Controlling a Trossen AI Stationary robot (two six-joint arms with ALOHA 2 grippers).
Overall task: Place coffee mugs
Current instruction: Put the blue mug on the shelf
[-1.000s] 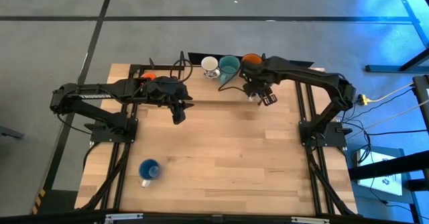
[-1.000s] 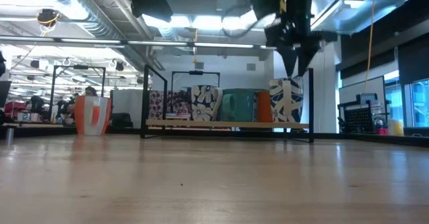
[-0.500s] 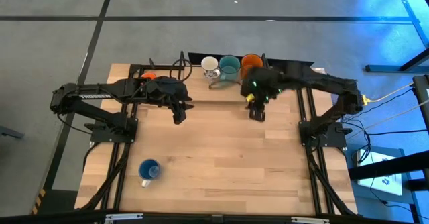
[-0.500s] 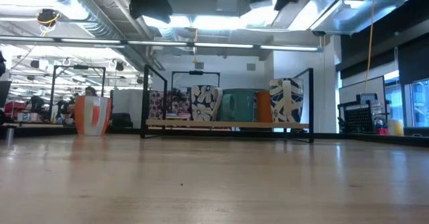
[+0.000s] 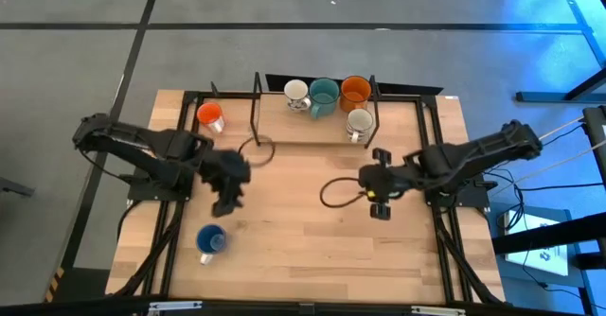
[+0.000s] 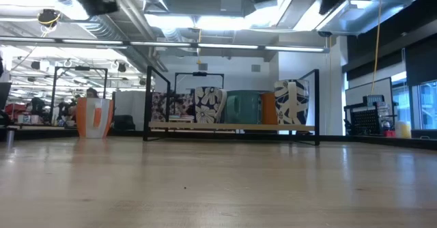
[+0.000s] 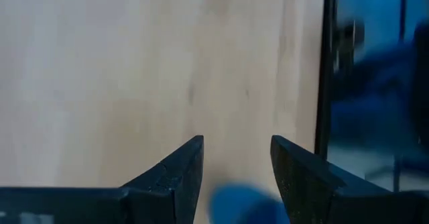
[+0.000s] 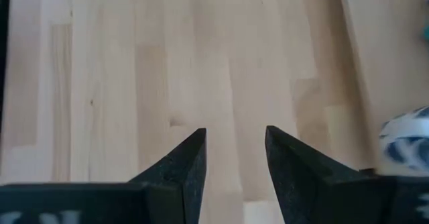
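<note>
Dark fingers of the left gripper (image 5: 224, 201) stand apart with nothing between them, and from its wrist camera a blue blur peeks up just under the gap; that is the blue mug (image 5: 210, 241), which sits alone near the front left of the counter (image 5: 303, 250). The gripper hangs close above and a little behind it, seemingly lined up so the open jaws can drop over the rim, so I judge a pick-up of this stray mug to be the step in hand. The right gripper (image 5: 380, 184) is also parted and empty, hovering over bare wood right of the middle, well apart from any mug; it looks parked there to keep out of the left arm's way. Beyond both arms, at the back of the counter, a low black frame (image 5: 374, 98) marks off the spot where mugs are gathered: a patterned white mug (image 5: 296, 93), the teal mug (image 5: 323, 95) and an orange mug (image 5: 354, 91) stand side by side in a row, with a second white mug (image 5: 359, 123) just in front of the orange one. Another orange mug (image 5: 210, 116) stands outside the frame, near the back left corner. With four in place, the job seems well along, the blue mug being next.
</note>
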